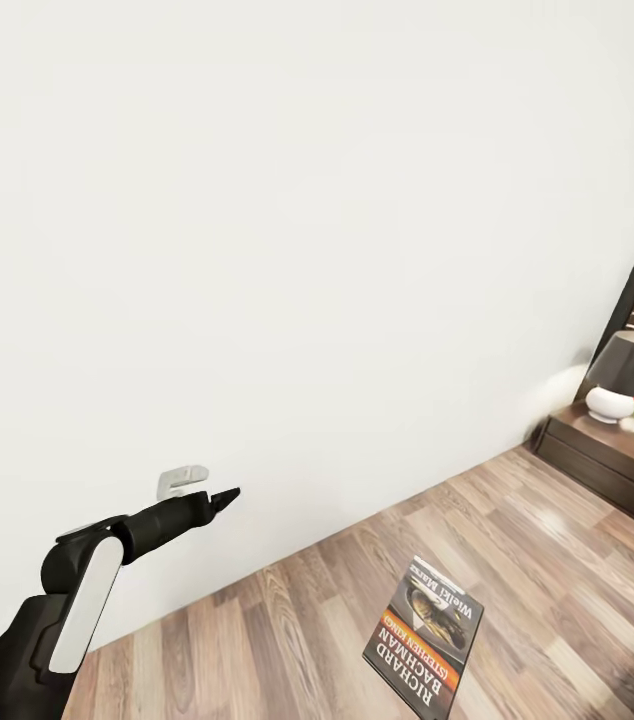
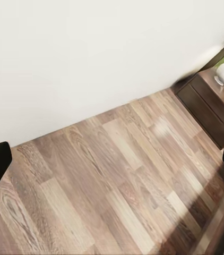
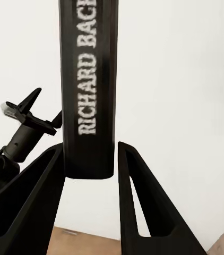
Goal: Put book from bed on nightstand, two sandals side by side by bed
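One book (image 1: 424, 638), one lamp (image 1: 625, 376), one nightstand (image 1: 612, 462), two arms.

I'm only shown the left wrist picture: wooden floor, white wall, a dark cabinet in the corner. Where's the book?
Observer: The book is gripped in the right gripper, its spine upright between the fingers.
Operator: Is it near that cabinet?
Observer: No. The head view shows it above the floor, well apart from the low dark wooden cabinet.
Operator: What's the white thing on the cabinet?
Observer: A lamp with a white base and a dark shade.
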